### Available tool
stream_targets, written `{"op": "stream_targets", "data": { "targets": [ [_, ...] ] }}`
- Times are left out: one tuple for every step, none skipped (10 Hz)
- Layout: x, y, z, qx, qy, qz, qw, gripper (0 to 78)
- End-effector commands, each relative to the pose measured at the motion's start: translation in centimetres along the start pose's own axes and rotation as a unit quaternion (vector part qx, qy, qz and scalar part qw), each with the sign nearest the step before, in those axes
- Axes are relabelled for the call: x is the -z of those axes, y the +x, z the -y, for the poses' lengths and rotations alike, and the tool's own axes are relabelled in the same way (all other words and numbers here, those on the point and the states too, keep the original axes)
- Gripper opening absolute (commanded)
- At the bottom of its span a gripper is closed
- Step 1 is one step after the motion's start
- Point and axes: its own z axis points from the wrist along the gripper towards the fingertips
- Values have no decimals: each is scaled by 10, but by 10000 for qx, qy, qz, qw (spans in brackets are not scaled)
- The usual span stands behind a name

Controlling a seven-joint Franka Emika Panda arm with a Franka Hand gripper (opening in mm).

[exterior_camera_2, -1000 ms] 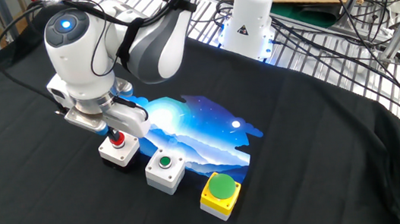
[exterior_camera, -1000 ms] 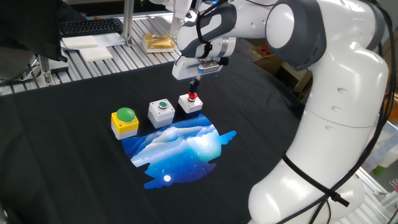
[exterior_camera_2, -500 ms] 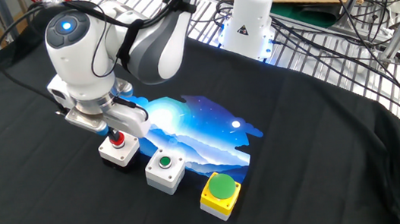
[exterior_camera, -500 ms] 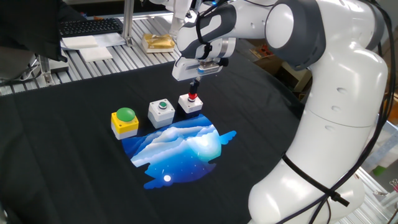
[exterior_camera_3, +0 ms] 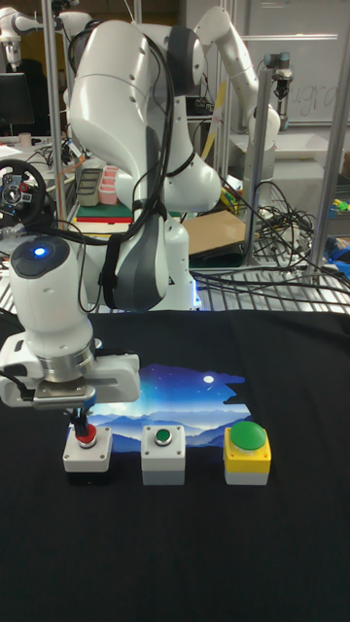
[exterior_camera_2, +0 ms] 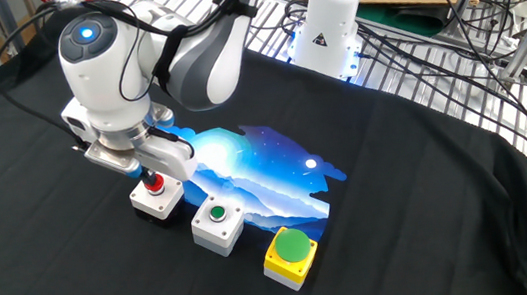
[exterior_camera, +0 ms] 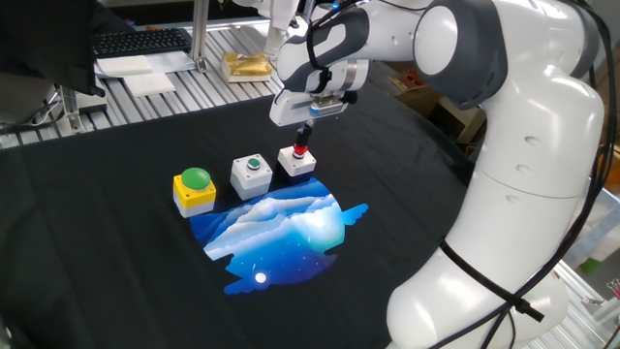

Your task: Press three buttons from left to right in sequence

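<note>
- Gripper [exterior_camera: 304, 134]: hangs straight above red button [exterior_camera: 300, 150], fingertips at or just over its cap. Other fixed view has gripper [exterior_camera_2: 149, 174] on same spot; tall view likewise [exterior_camera_3: 78, 424]. Contact vs. hairline gap: can't tell from any view.
- Jaws: pressed together. Tips read as one dark stub in all three views, no gap visible.
- Buttons, one row on black cloth [exterior_camera: 116, 233], just beside edge of blue picture patch [exterior_camera: 281, 228]:
  - yellow box w/ big green dome [exterior_camera: 195, 188], left end in one fixed view; untouched by arm now.
  - white box w/ small green button [exterior_camera: 253, 174], middle; nothing on it.
  - white box w/ red button, right end, under gripper.
- Order note: other fixed view and tall view look from opposite side, so row reads reversed there (red at left, yellow box [exterior_camera_3: 247, 454] at right).
- Progress, judged only: arm sits at last button of left-to-right order, so 1st and 2nd presses prob. done, 3rd in hand or just about to be. No lamp or indicator shows to confirm any press.
- Left to do, judged: finish press on red if not yet down, then lift clear.
- Risk: tip off-centre on small red cap could slip to box top.
</note>
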Motion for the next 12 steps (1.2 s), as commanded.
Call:
{"op": "stream_targets", "data": {
  "targets": [
    [-2, 4, -3, 3, -9, -64, 10000, 0],
    [-2, 4, -4, 0, -13, -59, 10000, 0],
    [-2, 4, -4, -1, -9, -52, 10000, 0],
    [-2, 4, -4, -1, -6, -45, 10000, 0],
    [0, 4, -4, -15, 8, -22, 10000, 0],
    [1, 4, -4, -21, 12, -25, 10000, 0],
    [1, 4, -4, -26, 14, -28, 10000, 0],
    [1, 4, -4, -26, 16, -29, 10000, 0],
    [0, 4, -3, -31, 20, -28, 10000, 0],
    [0, 4, -3, -31, 20, -28, 10000, 0],
    [0, 4, -3, -32, 20, -28, 10000, 0],
    [-2, 4, -3, -24, 18, -29, 10000, 0]
  ]
}}
